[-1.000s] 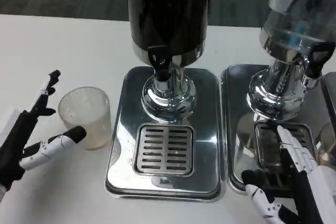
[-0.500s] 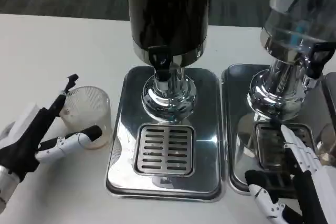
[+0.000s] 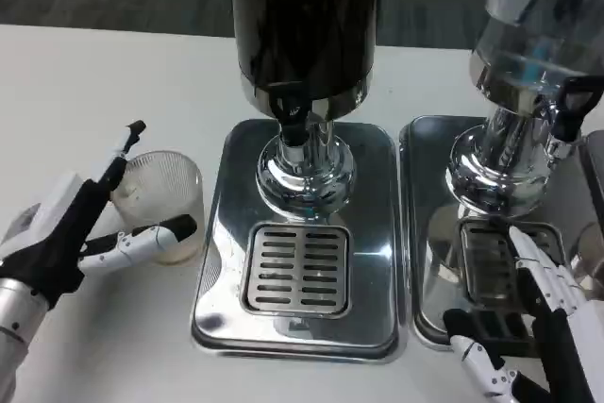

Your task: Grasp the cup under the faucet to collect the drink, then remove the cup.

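A clear ribbed plastic cup (image 3: 168,197) stands upright on the white table, left of the steel drip tray (image 3: 219,271). My left hand (image 3: 83,231) reaches around it: one finger runs along the cup's far side and another lies across its near side, both close to the wall, but I cannot tell whether they press on it. The dark drink dispenser (image 3: 304,21) stands at the tray's back, its black faucet (image 3: 291,118) above the grate (image 3: 296,269). My right hand (image 3: 538,327) lies open over the second tray at the lower right.
A second, clear dispenser (image 3: 538,54) with its own black tap (image 3: 572,106) stands on the right tray (image 3: 415,233). White tabletop (image 3: 104,82) stretches to the left and behind the cup.
My left hand has moved right and forward, from beside the cup to bracketing it with fingers on both sides. The cup has stayed in place. The right hand has barely moved.
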